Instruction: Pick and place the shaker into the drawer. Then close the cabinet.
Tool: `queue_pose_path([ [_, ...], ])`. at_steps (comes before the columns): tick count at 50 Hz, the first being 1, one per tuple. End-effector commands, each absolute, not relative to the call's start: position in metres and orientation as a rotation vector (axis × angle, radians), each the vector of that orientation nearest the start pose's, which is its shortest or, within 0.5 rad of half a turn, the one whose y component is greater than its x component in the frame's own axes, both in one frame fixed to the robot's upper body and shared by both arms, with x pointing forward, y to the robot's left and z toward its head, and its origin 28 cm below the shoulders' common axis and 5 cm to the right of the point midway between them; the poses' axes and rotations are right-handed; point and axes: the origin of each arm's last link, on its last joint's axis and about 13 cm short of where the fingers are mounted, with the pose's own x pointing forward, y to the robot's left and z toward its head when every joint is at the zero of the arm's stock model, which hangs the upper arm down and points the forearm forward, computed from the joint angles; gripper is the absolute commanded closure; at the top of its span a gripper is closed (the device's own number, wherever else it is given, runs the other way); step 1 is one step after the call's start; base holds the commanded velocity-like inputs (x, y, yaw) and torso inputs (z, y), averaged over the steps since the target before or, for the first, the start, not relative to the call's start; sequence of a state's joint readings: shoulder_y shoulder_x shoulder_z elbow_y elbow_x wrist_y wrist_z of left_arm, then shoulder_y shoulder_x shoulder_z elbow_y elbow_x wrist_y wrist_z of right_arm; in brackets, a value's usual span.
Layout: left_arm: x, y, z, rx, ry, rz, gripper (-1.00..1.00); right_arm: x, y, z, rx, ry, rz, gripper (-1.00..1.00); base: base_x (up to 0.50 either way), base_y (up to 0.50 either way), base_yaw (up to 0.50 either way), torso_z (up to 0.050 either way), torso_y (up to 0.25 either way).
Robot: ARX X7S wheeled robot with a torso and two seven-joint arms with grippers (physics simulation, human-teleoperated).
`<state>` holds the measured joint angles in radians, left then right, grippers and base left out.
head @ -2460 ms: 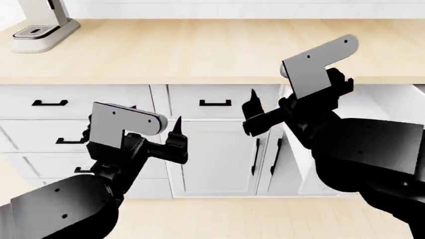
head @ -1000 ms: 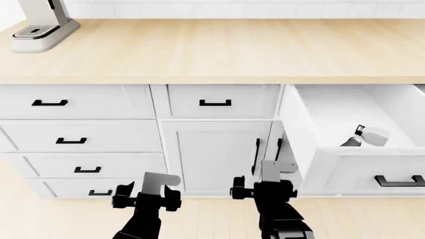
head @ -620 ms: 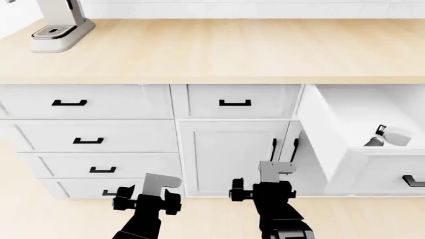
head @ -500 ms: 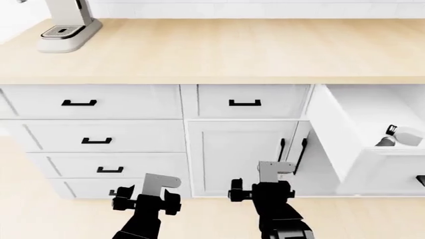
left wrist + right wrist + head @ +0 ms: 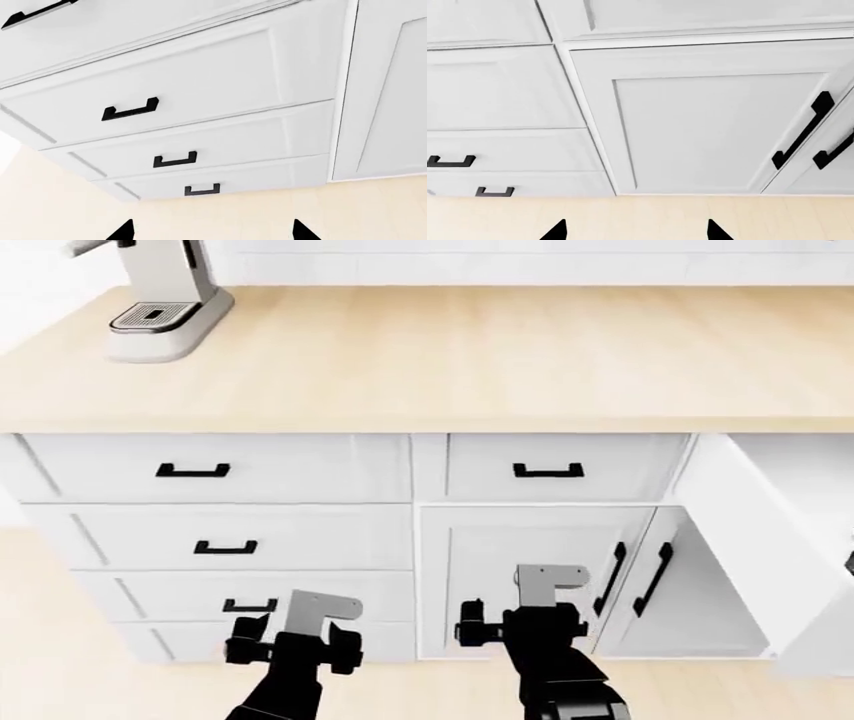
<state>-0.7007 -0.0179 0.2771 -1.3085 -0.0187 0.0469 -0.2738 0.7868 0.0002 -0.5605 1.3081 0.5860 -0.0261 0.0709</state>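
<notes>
Since earlier, the view slid left, the open drawer (image 5: 761,540) leaving frame; both pincers, left (image 5: 292,648) and right (image 5: 522,625), hang spread, empty.

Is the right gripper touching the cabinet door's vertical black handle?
Apart. In the right wrist view the right gripper has open fingertips with bare floor between them and the cabinet, whose handle sits well off.

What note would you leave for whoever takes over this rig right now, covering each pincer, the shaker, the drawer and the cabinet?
Left pincer: open, empty, low before the drawer stack.
Right pincer: open, empty, low before the cabinet.
Drawer at far right stands pulled out. The shaker is not in view, so placement is unconfirmed.
The cabinet's right door looks shut.
Left to do: check the shaker, then push the drawer shut.
</notes>
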Motion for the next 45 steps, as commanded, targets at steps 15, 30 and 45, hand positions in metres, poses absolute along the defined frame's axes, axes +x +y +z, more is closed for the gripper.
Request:
queue_pose_path([
  [15, 0.302, 0.205, -0.045, 0.302, 0.52, 0.101, -1.0, 0.324, -0.076, -0.021, 0.094, 0.546, 0.055, -1.0, 0.35, 0.0, 0.0, 0.0, 0.001],
  [30, 0.307, 0.203, -0.04, 0.286, 0.441, 0.074, -1.0, 0.325, -0.079, -0.02, 0.064, 0.509, 0.001, -1.0, 0.0, 0.0, 0.0, 0.0, 0.0],
  [45, 0.328, 0.26, 0.193, 0.121, -0.173, -0.059, -1.0, 0.29, -0.199, 0.235, -0.27, -0.025, -0.12, -1.0, 0.0, 0.0, 0.0, 0.001, 0.003],
])
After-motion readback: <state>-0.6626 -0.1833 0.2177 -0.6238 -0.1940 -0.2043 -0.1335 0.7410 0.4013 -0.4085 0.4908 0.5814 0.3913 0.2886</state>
